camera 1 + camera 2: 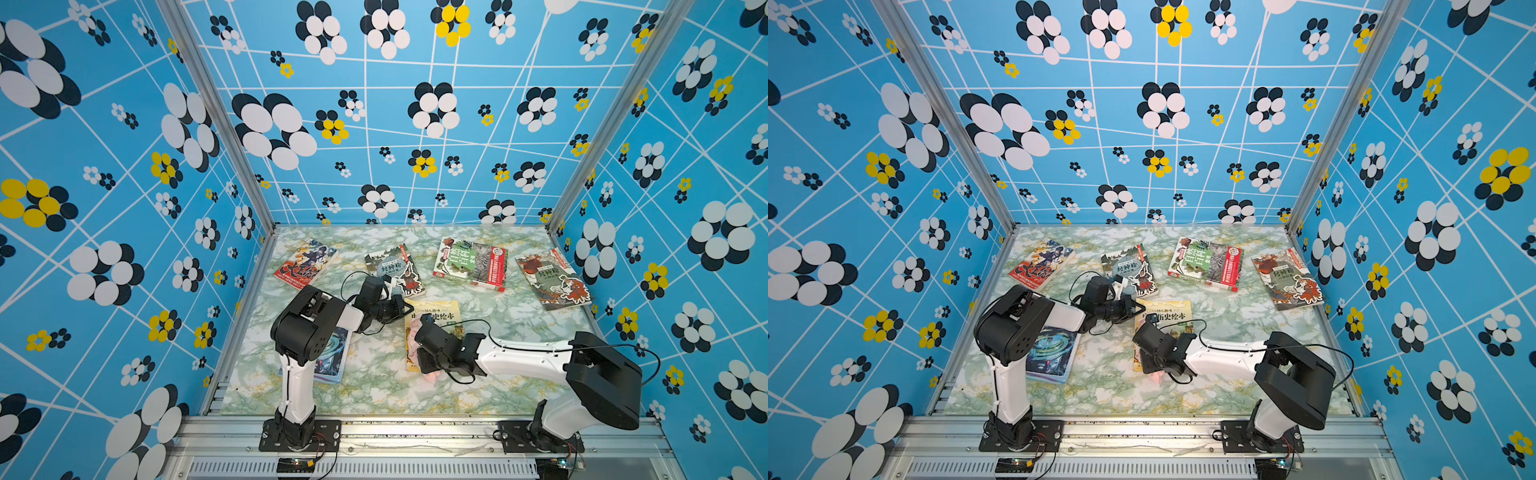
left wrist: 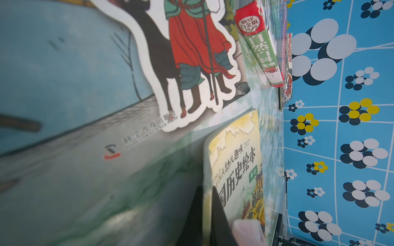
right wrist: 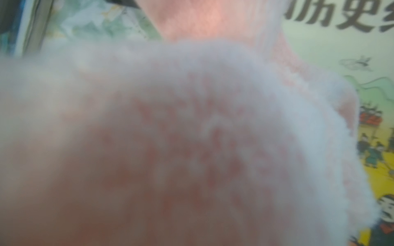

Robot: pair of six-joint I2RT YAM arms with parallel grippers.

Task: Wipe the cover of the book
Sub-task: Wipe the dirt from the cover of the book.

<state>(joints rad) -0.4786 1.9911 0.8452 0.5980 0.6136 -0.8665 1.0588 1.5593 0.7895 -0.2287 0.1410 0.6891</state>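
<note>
The book (image 1: 436,318) (image 1: 1167,313) has a yellow cover with dark Chinese characters and lies flat mid-table. My left gripper (image 1: 405,309) (image 1: 1140,309) is shut on its far left edge; in the left wrist view the two black fingers (image 2: 219,213) straddle the book's edge (image 2: 206,191), below the cover (image 2: 236,157). My right gripper (image 1: 417,347) (image 1: 1144,353) is shut on a fluffy pink cloth (image 1: 412,345) (image 1: 1158,377) (image 2: 248,232) that rests on the cover's left half. In the right wrist view the cloth (image 3: 191,127) fills the picture and hides the fingers, with the cover (image 3: 319,42) beside it.
Other books lie around: a red one (image 1: 305,262) far left, a grey one (image 1: 395,268) just behind my left gripper, a thick green-and-red one (image 1: 469,264), another (image 1: 555,278) by the right wall, and a blue one (image 1: 332,357) under my left arm. Patterned walls close three sides.
</note>
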